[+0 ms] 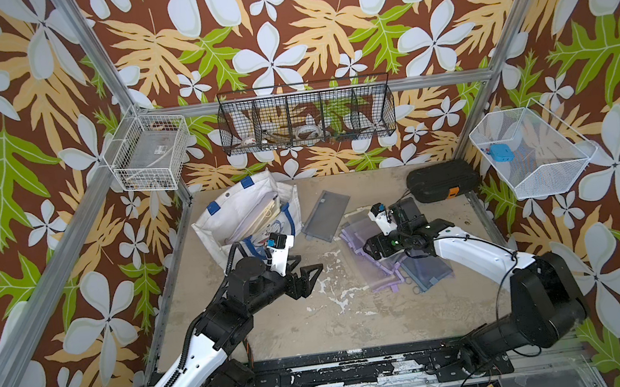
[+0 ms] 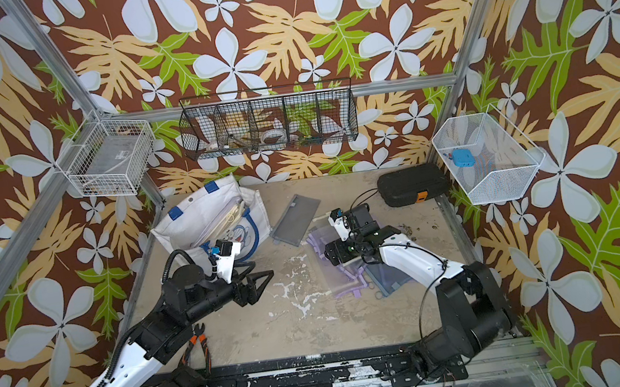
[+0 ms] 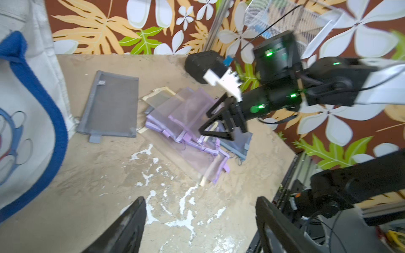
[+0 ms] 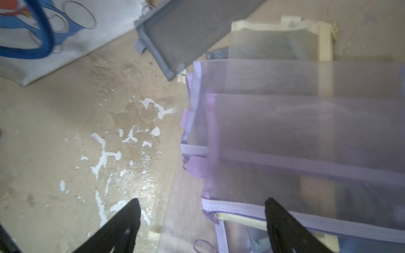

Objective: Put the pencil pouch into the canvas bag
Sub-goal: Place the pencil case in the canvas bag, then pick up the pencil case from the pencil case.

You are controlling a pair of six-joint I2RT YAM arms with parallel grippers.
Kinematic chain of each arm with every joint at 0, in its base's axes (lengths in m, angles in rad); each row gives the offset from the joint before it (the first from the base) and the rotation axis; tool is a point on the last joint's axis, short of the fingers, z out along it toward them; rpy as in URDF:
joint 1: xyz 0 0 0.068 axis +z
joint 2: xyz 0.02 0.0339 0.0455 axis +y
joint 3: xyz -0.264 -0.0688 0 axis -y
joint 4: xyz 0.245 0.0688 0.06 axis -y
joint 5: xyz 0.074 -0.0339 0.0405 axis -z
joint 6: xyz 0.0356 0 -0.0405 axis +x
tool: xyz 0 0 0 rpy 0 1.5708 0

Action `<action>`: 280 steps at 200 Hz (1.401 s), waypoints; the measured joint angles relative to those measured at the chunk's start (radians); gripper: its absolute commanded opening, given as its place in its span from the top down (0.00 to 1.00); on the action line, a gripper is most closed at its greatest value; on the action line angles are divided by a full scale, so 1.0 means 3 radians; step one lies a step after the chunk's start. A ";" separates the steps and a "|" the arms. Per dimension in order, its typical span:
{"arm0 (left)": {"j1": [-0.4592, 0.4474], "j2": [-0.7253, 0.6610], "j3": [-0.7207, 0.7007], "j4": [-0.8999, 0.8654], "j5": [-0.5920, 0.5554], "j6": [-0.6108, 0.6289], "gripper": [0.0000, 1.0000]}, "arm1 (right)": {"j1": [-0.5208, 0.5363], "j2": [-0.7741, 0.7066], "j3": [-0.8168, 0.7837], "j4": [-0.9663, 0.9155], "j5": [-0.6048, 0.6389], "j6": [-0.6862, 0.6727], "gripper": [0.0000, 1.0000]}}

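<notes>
The white canvas bag [image 1: 240, 216] with blue handles lies open at the back left, with flat pouches showing inside. A grey mesh pencil pouch [image 1: 326, 214] lies flat beside its mouth. To the right is an overlapping heap of several purple mesh pouches [image 1: 387, 269]. My left gripper [image 1: 308, 270] hovers open over bare table in front of the bag, holding nothing. Open too, my right gripper [image 1: 367, 252] hangs just above the purple heap [image 4: 306, 122], its fingers either side of a pouch's zip edge without gripping it. The left wrist view shows the grey pouch [image 3: 111, 103] and the heap [image 3: 188, 114].
A black hard case [image 1: 443, 181] with an orange tab sits at the back right. Wire baskets hang on the walls: white [image 1: 150, 152], black [image 1: 306, 115], white [image 1: 530, 151]. Orange-handled pliers [image 2: 197, 335] lie near the left arm's base. The table [image 1: 317, 323] is worn, with white patches.
</notes>
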 measured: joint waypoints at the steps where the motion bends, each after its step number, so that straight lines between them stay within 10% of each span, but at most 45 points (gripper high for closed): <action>1: 0.0000 -0.0003 -0.0004 0.0005 0.0006 -0.0003 0.21 | 0.0001 0.0024 0.0008 -0.0004 0.0014 -0.0003 0.13; 86: 0.0000 -0.0229 -0.0252 0.0217 0.0322 -0.0097 0.24 | 0.0172 0.1005 0.0858 -0.0041 0.0565 0.0022 0.18; 131: 0.0000 -0.0226 -0.0296 0.0247 0.0360 -0.0122 0.26 | 0.0252 0.1303 0.0938 -0.0042 0.0814 0.0023 0.54; 189: 0.0000 -0.0113 -0.0331 0.0318 0.0369 -0.0196 0.29 | 0.0315 0.1047 0.0670 0.0043 0.0820 0.0041 1.00; 280: 0.0000 0.0043 -0.0206 0.0175 0.0281 -0.0717 0.34 | 0.0926 -0.0399 -0.0306 0.0495 0.0589 -0.0045 1.00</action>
